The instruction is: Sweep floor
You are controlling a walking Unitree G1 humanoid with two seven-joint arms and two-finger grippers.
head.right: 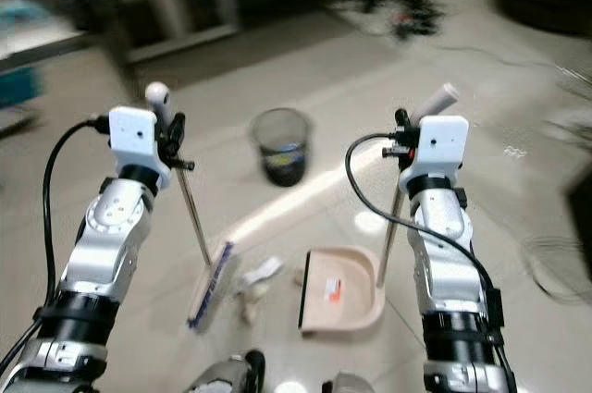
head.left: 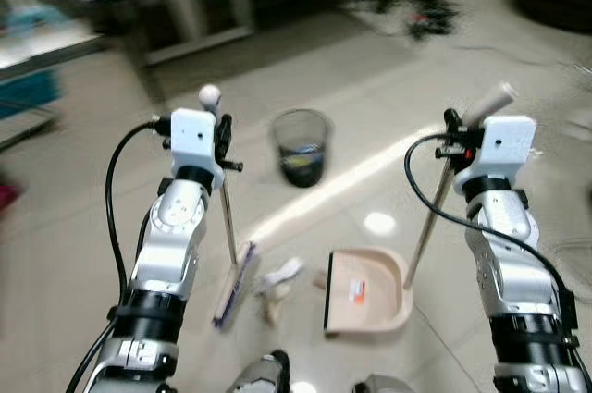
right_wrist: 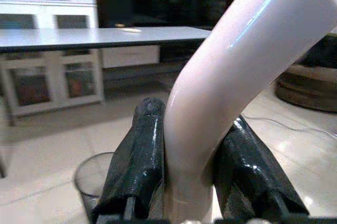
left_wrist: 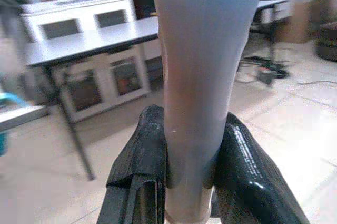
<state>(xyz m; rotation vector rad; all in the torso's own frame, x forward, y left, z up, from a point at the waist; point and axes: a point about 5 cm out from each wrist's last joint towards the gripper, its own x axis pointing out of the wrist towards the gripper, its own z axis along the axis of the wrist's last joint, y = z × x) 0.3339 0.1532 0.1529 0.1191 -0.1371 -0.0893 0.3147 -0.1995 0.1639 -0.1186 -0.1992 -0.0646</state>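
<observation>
Here, low in the center of the head view, the beige dustpan [head.left: 365, 293] sits on the tiled floor [head.left: 388, 134], holding only a small reddish label or scrap. Crumpled white litter [head.left: 277, 280] lies between it and the broom [head.left: 233, 273]. The left gripper [left_wrist: 184, 182] clamps the broom handle; the right gripper [right_wrist: 192, 182] clamps the dustpan handle. Above center stands a dark mesh wastebasket [head.left: 302, 147], contents unclear.

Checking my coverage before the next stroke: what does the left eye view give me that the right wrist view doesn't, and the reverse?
Left eye alone: crumpled white paper scraps between broom head and beige plastic dustpan.

Right wrist alone: upper part of the white cabinet behind the grey tabletop.

Both: dark mesh wastebasket.
</observation>
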